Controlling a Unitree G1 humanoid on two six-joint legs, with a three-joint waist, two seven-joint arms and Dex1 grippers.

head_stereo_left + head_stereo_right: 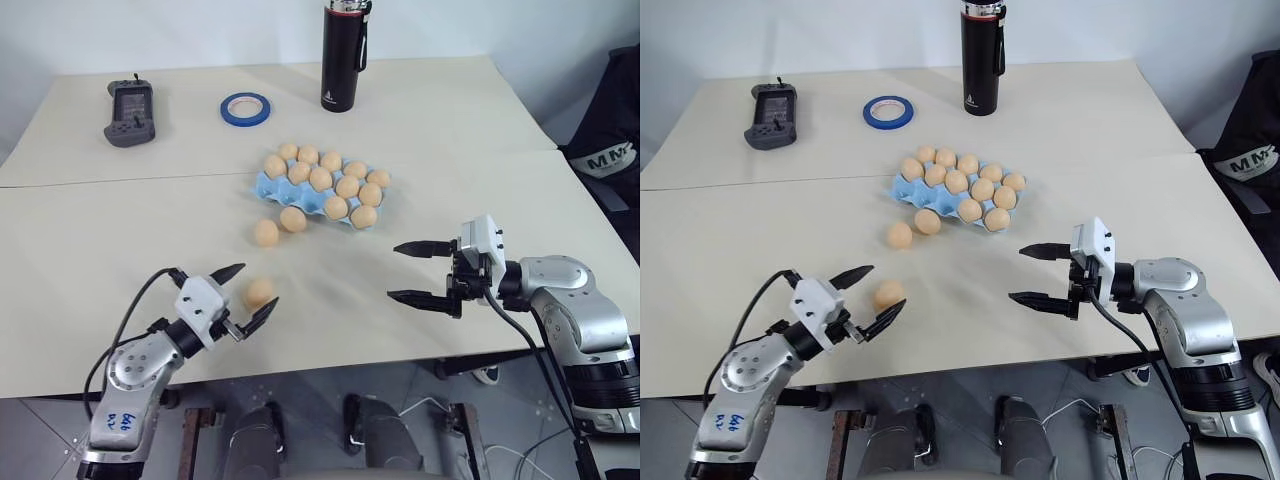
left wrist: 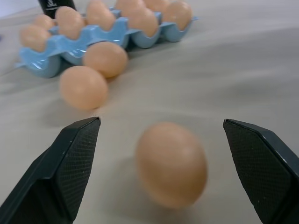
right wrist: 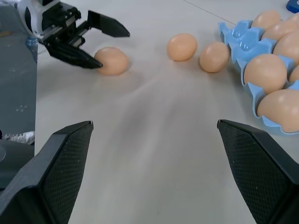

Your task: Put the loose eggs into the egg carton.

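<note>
Egg carton mostly filled; three loose eggs remain, nearest egg between left gripper's apart jaws; right gripper likewise apart, empty

Bare table around nearest egg

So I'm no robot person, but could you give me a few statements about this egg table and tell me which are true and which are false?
1. Three loose eggs lie on the table outside the egg carton. True: one near the left gripper, two beside the carton.
2. The left gripper has an egg clamped. False: its fingers stand open on either side of the nearest egg, not closed on it.
3. The right gripper is open and holds nothing. True.
4. The blue tape roll lies inside the carton. False: it lies on the table beyond it.
5. The black bottle is tipped over. False: it stands upright.
</note>
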